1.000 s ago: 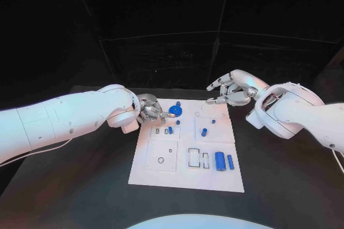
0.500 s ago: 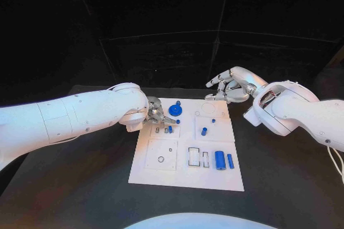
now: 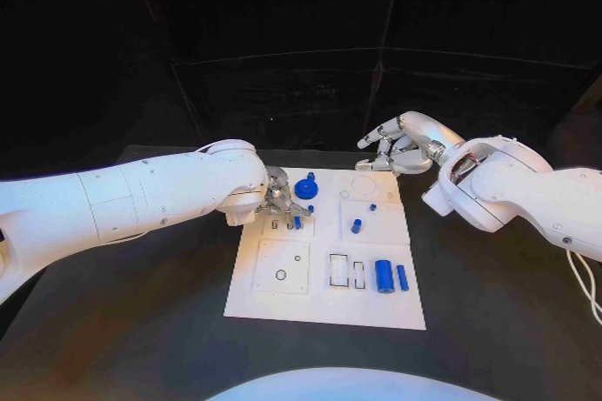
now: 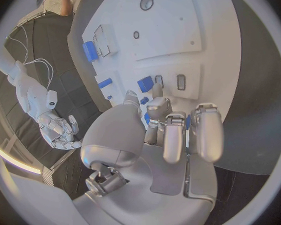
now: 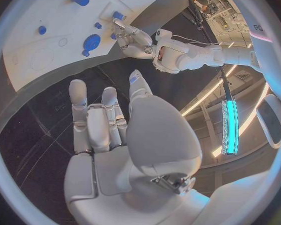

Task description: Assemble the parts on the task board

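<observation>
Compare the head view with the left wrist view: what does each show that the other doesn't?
Head view alone: the blue round disc part near the task board's far edge.
Left wrist view alone: the left hand's palm side, fingers curled down over small blue parts beside the slots.
Both: the board, the large blue cylinder, and the right hand off the far edge.

right hand: fingers apart, empty | task board: blue parts | left hand over it
</observation>
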Available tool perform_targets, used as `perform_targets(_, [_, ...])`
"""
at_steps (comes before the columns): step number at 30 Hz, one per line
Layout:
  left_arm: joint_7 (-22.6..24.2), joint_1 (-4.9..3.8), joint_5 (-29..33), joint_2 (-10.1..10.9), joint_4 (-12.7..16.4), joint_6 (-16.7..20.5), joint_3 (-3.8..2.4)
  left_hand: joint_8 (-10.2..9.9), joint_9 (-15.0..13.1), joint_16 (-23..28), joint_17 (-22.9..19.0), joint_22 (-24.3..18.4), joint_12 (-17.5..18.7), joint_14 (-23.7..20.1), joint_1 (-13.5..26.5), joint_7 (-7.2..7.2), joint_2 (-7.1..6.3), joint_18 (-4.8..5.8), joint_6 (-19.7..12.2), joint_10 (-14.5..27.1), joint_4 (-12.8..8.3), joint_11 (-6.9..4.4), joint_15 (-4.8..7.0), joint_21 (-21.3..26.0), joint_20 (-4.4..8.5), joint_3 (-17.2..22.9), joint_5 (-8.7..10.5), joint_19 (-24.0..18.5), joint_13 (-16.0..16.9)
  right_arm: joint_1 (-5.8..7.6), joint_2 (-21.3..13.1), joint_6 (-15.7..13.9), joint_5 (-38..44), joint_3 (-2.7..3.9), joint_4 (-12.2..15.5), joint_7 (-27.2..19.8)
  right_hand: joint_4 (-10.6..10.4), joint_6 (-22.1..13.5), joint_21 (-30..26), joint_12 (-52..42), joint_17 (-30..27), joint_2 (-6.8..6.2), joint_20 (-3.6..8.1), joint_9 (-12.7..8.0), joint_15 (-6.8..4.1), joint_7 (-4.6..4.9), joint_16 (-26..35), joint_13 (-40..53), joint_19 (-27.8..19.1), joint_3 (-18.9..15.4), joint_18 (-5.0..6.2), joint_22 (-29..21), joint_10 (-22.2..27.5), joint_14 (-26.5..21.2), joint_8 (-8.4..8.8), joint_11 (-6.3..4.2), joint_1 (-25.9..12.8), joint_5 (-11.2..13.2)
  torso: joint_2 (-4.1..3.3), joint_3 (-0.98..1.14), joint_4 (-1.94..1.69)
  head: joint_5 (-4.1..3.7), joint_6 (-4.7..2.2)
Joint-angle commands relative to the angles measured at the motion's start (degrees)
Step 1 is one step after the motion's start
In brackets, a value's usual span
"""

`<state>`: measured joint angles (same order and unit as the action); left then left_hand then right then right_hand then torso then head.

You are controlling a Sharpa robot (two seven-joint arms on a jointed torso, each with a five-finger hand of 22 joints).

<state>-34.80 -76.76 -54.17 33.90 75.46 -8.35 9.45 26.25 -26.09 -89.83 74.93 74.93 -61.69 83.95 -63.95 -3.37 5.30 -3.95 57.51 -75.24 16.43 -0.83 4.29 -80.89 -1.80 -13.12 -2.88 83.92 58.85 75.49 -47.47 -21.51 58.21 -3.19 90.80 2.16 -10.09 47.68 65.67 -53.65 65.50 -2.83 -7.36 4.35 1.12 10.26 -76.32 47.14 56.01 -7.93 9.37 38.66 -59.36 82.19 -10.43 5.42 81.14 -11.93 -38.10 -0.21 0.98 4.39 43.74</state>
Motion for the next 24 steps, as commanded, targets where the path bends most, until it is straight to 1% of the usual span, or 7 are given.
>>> perform_targets(1, [-0.4, -0.16, -0.6, -0.3, 0.0, -1.5, -0.01, 0.3, -0.2, -0.2, 15.1, 0.3, -0.2, 6.1, -0.6, 0.09, -0.04, 0.92, -0.5, -0.3, -0.1, -0.05, 0.16, -0.3, 0.06, -0.2, -0.01, 0.6, 0.1, 0.14, 0.2, -0.2, -0.3, 0.05, -0.1, 0.2, 0.0, -0.2, -0.3, -0.4, 0.0, 0.08, -0.07, 0.1, -0.02, 0.00, -0.3, 0.0, 0.0, -0.3, 0.45, 0.0, -0.3, 0.1, -0.27, -0.10, 0.4, -0.2, 0.02, -0.01, -0.10, -0.07, 0.23])
perform_targets(9, [-0.5, -0.24, -0.6, -0.8, -0.2, -2.2, -0.01, 0.9, -0.8, -0.2, 15.1, 0.5, -0.4, 6.1, -1.7, 0.07, 0.05, 0.91, -1.0, -0.3, -0.3, -0.03, 0.11, -0.3, -0.02, -0.1, -0.04, 0.5, 0.2, 0.14, 0.6, 0.2, -0.3, 0.05, -0.5, 0.5, -0.2, -0.2, -0.4, -0.6, -0.1, 0.14, -0.06, 0.1, -0.05, -0.03, -0.2, -0.1, 0.0, -0.4, 0.47, -0.1, -0.4, 0.1, -0.50, -0.13, 0.4, -0.5, 0.04, 0.01, -0.07, -0.02, 0.43])
perform_targets(15, [-0.7, -0.27, -0.6, -1.2, -0.4, -2.9, 0.00, 1.6, -1.6, -0.2, 15.1, 0.9, -0.6, 6.1, -3.8, 0.09, 0.67, 0.98, -1.5, -0.3, -0.7, -0.03, 0.10, -0.6, -0.07, 0.9, -0.10, 0.6, 0.5, 0.14, 0.8, 0.5, -0.3, 0.04, -0.7, 0.6, -0.2, -0.2, -0.5, -0.7, -0.2, 0.17, -0.05, 0.1, -0.05, -0.04, -0.2, 0.0, -0.1, -0.5, 0.50, -0.3, -0.4, 0.0, -0.60, -0.13, 0.5, -0.6, 0.03, 0.02, -0.09, 0.01, 0.65])
perform_targets(24, [-1.1, -0.28, -0.6, -1.8, -0.8, -3.6, 0.01, 2.0, -2.1, -0.2, 15.1, 1.3, -0.6, 6.1, -4.8, 0.09, 0.63, 1.04, -1.8, -0.4, -1.0, -0.04, 0.10, -0.8, -0.09, 1.5, -0.10, 0.7, 0.6, 0.14, 1.0, 0.7, -0.3, 0.04, -0.8, 0.7, -0.2, -0.2, -0.5, -0.7, -0.2, 0.17, -0.05, 0.1, -0.05, -0.04, -0.2, 0.0, -0.1, -0.5, 0.50, -0.3, -0.4, 0.0, -0.60, -0.13, 0.5, -0.6, 0.04, 0.02, -0.03, 0.02, 0.91])
